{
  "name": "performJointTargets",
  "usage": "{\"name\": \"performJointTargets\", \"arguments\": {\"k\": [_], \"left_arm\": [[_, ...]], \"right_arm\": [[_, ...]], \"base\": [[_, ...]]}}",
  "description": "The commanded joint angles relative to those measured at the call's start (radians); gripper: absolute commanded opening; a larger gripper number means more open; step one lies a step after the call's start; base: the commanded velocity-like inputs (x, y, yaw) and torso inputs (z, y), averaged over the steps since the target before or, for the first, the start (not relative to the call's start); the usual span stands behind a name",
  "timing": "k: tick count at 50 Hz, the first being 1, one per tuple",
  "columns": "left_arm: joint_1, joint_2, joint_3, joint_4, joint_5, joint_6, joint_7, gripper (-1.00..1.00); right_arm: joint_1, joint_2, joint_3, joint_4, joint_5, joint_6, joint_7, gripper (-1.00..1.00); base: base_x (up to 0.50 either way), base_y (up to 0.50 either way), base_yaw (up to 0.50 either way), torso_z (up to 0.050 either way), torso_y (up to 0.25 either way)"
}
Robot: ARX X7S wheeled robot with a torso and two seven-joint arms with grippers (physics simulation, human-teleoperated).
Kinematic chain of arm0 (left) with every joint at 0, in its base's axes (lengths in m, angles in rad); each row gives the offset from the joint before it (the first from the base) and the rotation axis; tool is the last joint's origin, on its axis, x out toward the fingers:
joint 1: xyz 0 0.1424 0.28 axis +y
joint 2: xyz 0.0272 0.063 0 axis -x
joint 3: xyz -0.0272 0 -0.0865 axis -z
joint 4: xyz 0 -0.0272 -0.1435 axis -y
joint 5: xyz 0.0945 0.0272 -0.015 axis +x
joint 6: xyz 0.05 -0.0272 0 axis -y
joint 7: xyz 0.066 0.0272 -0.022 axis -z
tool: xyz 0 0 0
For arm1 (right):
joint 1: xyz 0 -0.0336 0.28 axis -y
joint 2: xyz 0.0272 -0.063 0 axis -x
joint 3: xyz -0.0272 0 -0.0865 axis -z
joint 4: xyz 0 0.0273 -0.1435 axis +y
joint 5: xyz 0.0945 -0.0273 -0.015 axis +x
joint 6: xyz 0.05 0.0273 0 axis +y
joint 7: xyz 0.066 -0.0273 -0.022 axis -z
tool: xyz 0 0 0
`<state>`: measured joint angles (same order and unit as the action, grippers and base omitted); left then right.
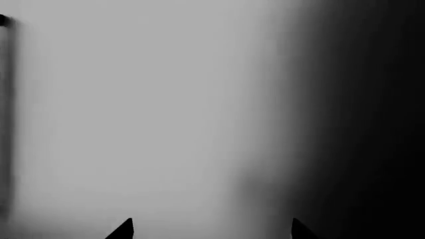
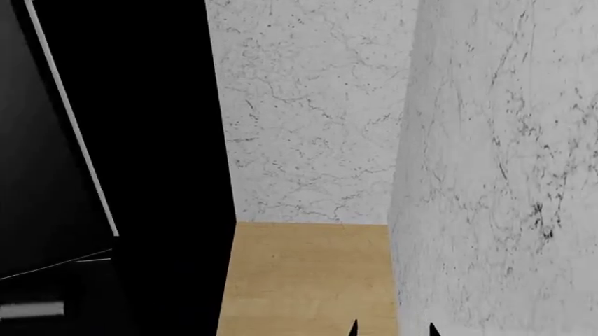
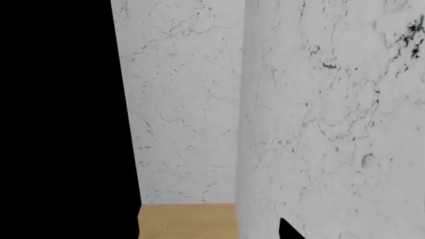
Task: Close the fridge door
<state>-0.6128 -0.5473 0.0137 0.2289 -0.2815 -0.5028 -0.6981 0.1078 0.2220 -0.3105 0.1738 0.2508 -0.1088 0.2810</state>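
White marbled walls (image 2: 309, 126) meeting at a corner above a light wooden floor (image 2: 309, 280).

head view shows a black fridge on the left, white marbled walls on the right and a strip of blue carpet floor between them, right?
Not quite: the floor is light wood, not blue carpet, as the head view shows. The black fridge on the left and the white marbled walls on the right are as you say.

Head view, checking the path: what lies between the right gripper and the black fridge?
Only bare wooden floor separates the right gripper from the black fridge, with white marbled walls behind, in the head view.
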Motion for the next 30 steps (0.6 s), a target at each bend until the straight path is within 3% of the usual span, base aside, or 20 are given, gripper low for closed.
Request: {"name": "performJointTargets", "arguments": {"k": [1,30], "left_arm": [[-0.085,-0.006,0.008,0.033,0.002,-0.064,-0.022,1.00],[-0.104,-0.025,-0.013,0.046,0.003,-0.080,-0.033,1.00]], "right_arm": [[-0.004,0.003,0.001,0.006,0.008,-0.010,0.002,1.00],[0.008,0.008,-0.012,0.023,0.012,-0.011,0.007,1.00]], "base": [[0.00,0.00,0.00,0.033,-0.168],[0.00,0.00,0.00,0.038,-0.154]]}}
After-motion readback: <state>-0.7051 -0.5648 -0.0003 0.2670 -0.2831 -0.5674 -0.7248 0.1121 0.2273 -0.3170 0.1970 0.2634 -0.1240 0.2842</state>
